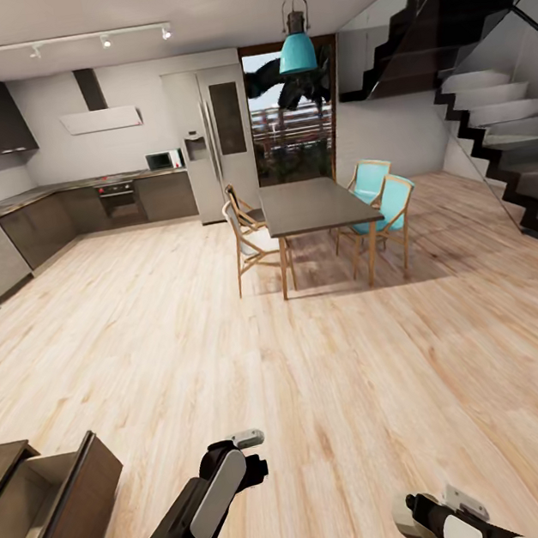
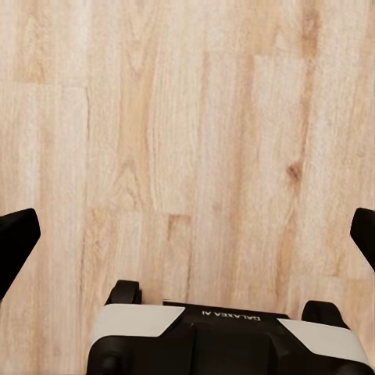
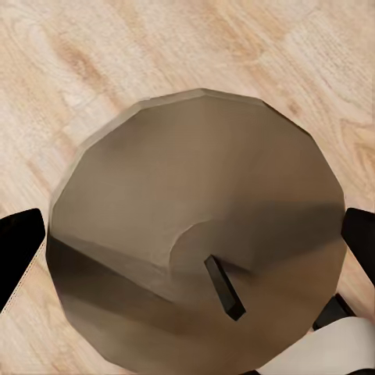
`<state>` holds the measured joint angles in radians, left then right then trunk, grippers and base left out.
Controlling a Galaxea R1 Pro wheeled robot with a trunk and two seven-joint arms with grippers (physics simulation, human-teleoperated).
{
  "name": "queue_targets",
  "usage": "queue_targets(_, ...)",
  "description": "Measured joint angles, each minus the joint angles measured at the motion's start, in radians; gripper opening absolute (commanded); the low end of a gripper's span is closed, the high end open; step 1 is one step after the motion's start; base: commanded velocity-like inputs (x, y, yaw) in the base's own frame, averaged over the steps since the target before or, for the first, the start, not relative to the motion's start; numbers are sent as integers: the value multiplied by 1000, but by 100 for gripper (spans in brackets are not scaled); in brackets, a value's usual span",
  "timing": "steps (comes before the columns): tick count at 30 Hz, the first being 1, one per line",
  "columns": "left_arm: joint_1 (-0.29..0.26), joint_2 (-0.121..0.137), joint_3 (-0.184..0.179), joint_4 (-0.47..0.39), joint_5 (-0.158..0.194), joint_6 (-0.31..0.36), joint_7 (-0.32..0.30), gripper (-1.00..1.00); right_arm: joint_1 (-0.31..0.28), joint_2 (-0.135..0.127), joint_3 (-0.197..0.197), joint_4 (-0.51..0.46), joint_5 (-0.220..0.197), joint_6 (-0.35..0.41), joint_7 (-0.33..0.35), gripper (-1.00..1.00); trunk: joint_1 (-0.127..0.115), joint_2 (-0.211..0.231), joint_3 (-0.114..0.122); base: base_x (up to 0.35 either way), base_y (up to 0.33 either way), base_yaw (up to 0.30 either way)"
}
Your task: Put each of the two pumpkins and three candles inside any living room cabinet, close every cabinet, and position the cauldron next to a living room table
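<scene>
Candle (image 3: 195, 242), tan-brown, dark wick on its flat top, pinched between the right gripper's (image 3: 191, 250) fingers above the wooden floor (image 1: 319, 365). Left gripper (image 2: 187, 234) spread wide, empty, over bare planks. Cabinet (image 1: 75, 499), drawer pulled out, at the head view's lower left corner.

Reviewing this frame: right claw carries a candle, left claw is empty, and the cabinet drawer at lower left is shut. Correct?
Not quite. The head view shows the cabinet drawer pulled open, not shut. The rest holds: the right claw grips a candle in the right wrist view, and the left claw is empty over the floor.
</scene>
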<state>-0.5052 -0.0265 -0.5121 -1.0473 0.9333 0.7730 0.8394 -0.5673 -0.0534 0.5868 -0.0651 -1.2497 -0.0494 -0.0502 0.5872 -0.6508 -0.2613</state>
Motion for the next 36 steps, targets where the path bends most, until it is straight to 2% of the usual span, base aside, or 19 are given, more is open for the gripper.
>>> queue_targets(20, 0, 1, 0, -1, -1, 0, 0, 100, 0, 0, 0, 0, 0, 3, 0, -100, 0, 0, 0, 302, 0, 24)
queue_targets(36, 0, 0, 0, -3, 0, 0, 0, 100, 0, 0, 0, -1, 3, 8, 0, -100, 0, 0, 0, 304, -31, 237)
